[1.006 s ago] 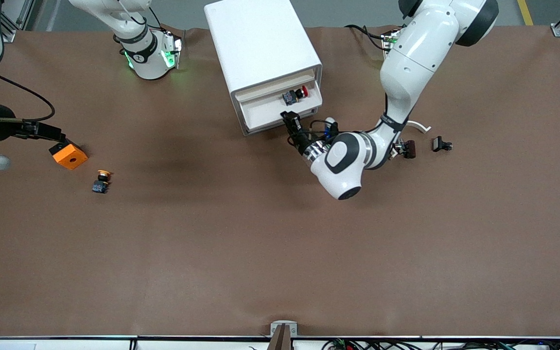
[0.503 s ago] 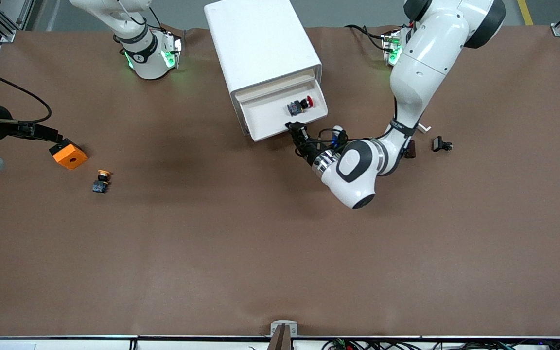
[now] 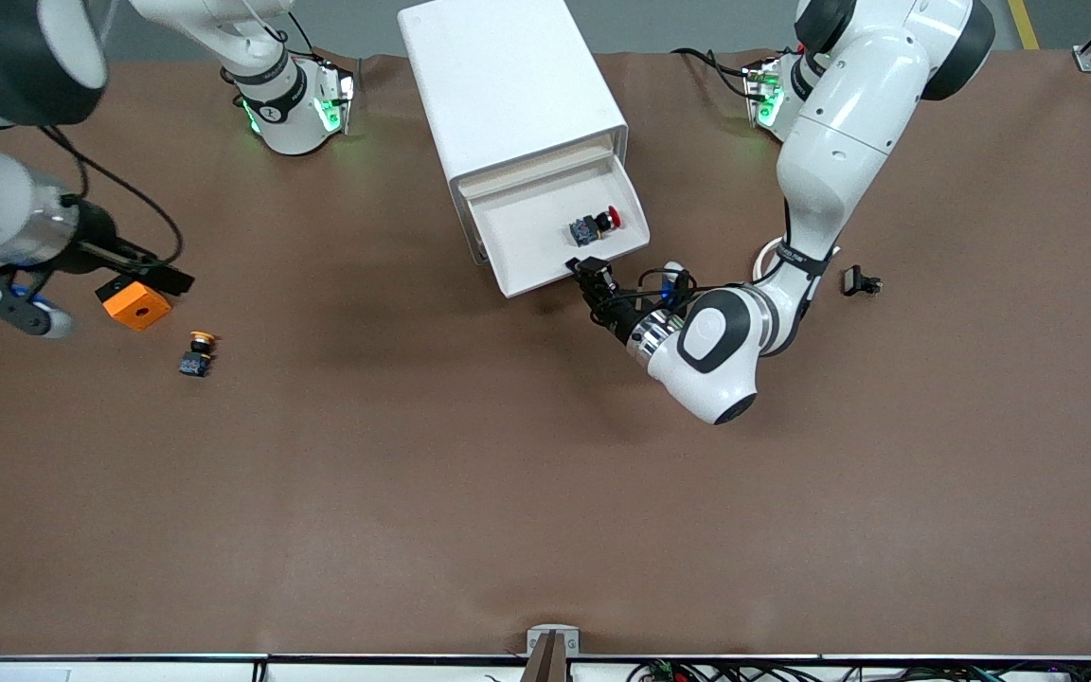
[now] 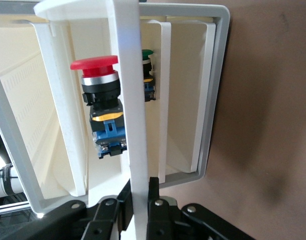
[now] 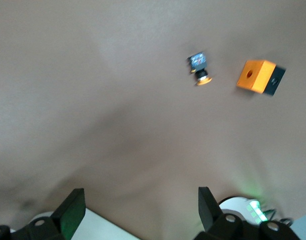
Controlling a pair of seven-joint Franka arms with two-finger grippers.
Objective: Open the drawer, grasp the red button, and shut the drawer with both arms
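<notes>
The white cabinet (image 3: 508, 85) stands near the robots' bases. Its second drawer (image 3: 527, 237) from the top is pulled out toward the front camera. The button (image 3: 595, 227), red-capped on a black body, lies on its side in the drawer, at the end nearer the left arm. In the left wrist view the button (image 4: 100, 90) sits just past the drawer's front strip (image 4: 128, 125). My left gripper (image 3: 593, 280) is shut on that front strip (image 4: 138, 200). My right gripper (image 3: 162, 277) hangs open and empty high over the table at the right arm's end (image 5: 140, 210).
An orange cube (image 3: 135, 305) and a yellow-capped button (image 3: 197, 352) lie under the right gripper's area. A small black part (image 3: 858, 281) lies at the left arm's end. A green-capped button (image 4: 147, 55) shows deeper in the cabinet.
The left gripper has drawn the drawer farther out toward the front camera, carrying the red button with it. The right arm has swung sideways near the orange cube.
</notes>
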